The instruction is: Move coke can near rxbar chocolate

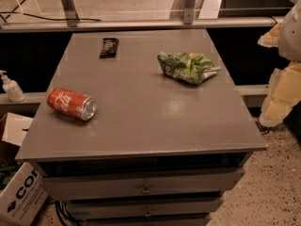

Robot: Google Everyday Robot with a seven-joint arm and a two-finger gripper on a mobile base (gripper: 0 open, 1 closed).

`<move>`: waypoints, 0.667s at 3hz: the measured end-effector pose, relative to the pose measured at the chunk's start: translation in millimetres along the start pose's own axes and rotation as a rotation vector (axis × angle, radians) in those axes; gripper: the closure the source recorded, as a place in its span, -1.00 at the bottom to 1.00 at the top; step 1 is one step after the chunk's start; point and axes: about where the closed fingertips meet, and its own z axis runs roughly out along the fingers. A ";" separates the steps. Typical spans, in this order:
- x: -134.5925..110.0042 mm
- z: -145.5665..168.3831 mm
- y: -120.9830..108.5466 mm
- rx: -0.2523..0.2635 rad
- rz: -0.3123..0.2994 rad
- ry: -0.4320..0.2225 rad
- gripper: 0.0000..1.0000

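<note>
The coke can (71,104) lies on its side near the front left of the grey cabinet top (150,121), its silver end facing right and forward. The rxbar chocolate (108,47), a small black bar, lies flat at the back left of the top, well behind the can. My gripper (280,91) shows as pale yellow and white shapes at the right edge of the camera view, beyond the cabinet's right side and far from both things. It holds nothing that I can see.
A crumpled green snack bag (188,68) lies at the back right of the top. Drawers (146,187) run below the front edge. A cardboard box (19,197) and a pump bottle (11,87) stand to the left. A rail (141,25) runs behind the cabinet.
</note>
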 end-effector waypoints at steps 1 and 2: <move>0.0 0.0 0.0 0.000 0.000 0.000 -1.00; -7.0 3.5 4.5 -0.004 -0.013 -0.029 -1.00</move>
